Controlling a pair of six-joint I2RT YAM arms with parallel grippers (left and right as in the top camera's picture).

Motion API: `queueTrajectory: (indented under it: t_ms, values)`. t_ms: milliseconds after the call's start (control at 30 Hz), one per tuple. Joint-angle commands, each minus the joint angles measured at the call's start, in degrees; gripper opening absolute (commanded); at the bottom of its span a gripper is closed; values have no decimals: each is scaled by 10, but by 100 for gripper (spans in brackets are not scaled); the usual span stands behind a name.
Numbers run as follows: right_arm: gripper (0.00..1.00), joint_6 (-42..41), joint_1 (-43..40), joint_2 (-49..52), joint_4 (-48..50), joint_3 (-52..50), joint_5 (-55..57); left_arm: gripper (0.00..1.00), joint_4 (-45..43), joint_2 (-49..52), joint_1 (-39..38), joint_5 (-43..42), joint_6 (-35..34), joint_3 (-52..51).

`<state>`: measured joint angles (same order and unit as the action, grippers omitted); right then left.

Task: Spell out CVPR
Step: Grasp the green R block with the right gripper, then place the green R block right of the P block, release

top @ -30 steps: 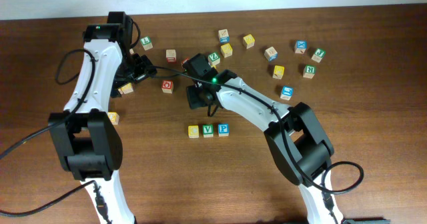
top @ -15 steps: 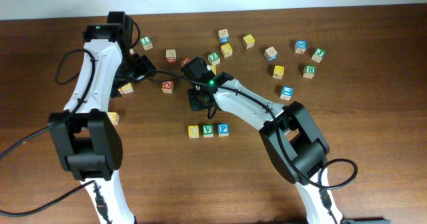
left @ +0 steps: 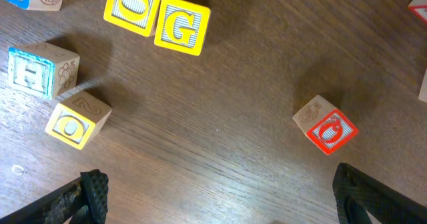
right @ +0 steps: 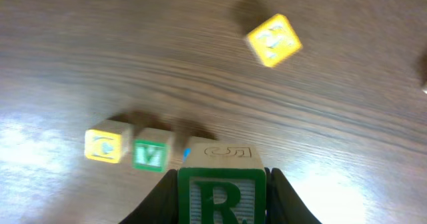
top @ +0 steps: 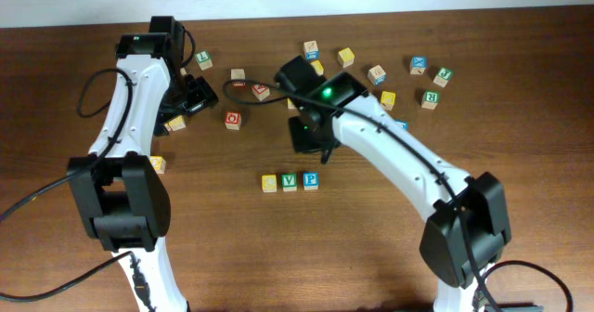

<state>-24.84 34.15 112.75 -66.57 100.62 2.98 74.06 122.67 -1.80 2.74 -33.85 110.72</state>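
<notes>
The yellow C cube (top: 269, 182), green V cube (top: 290, 181) and blue P cube (top: 310, 179) stand in a row at the table's front middle. In the right wrist view the C (right: 103, 146) and V (right: 149, 155) show, with the P (right: 187, 154) mostly hidden behind the held cube. My right gripper (top: 310, 137) is shut on the green R cube (right: 220, 187) and holds it above the table, behind the row. My left gripper (top: 190, 97) is open and empty at the back left, with its fingers (left: 213, 191) wide apart over bare wood.
Other letter cubes lie scattered along the back: a red-lettered cube (top: 233, 119) and another (top: 261, 91) near the left gripper, a yellow G (left: 181, 28), a yellow O (left: 77, 119), and several cubes at the right (top: 430, 98). A yellow cube (right: 273, 40) lies beyond the row.
My right gripper has lifted and swung to the right with the R cube in it. The left arm and the C V P row have not moved.
</notes>
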Motion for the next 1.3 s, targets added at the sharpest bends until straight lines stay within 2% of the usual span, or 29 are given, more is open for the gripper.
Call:
queueTrajectory:
  t_ms: [0, 167, 400, 600, 767, 1267]
  values:
    - [24, -42, -47, -1, -33, -17, 6, 99, 0, -8, 1, -2, 0, 0]
    - [25, -44, -61, -1, 20, -149, -28, 99, 0, -8, 1, -2, 0, 0]
    - [25, -44, -59, 2, 82, -211, -78, 99, 0, -8, 1, -2, 0, 0]
    - [25, -47, -45, 2, 127, -228, -88, 99, 0, -8, 1, -2, 0, 0]
    - [29, -61, -37, 2, 131, -240, -79, 99, 0, -8, 1, -2, 0, 0]
    - [29, -71, -37, 2, 160, -250, -105, 99, 0, -8, 1, -2, 0, 0]
